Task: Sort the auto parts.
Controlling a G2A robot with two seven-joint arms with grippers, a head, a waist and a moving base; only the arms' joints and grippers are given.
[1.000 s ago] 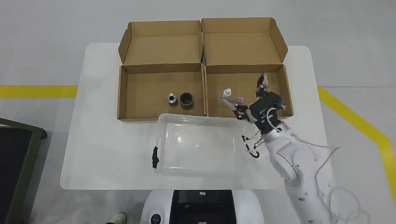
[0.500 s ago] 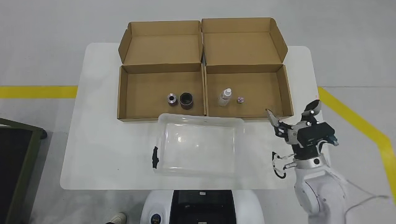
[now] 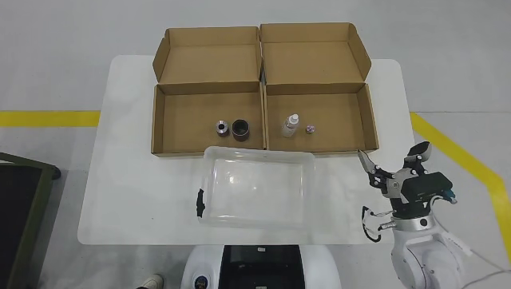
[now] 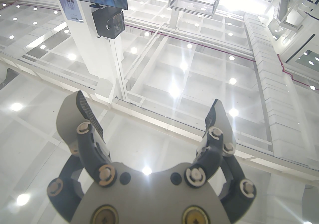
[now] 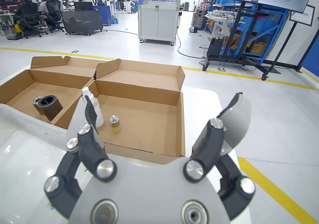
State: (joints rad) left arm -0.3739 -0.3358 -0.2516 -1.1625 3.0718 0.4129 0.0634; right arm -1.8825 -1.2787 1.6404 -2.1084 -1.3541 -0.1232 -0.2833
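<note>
Two open cardboard boxes are sitting side by side at upper centre of the top view. The left box is holding two dark cylinders near its lower right corner. The right box is holding a white bottle and, just beside it, a small part. A clear bin is lying just below both. At lower right the right gripper is hovering, jaws spread. The left gripper is pointing at a ceiling, jaws likewise spread.
</note>
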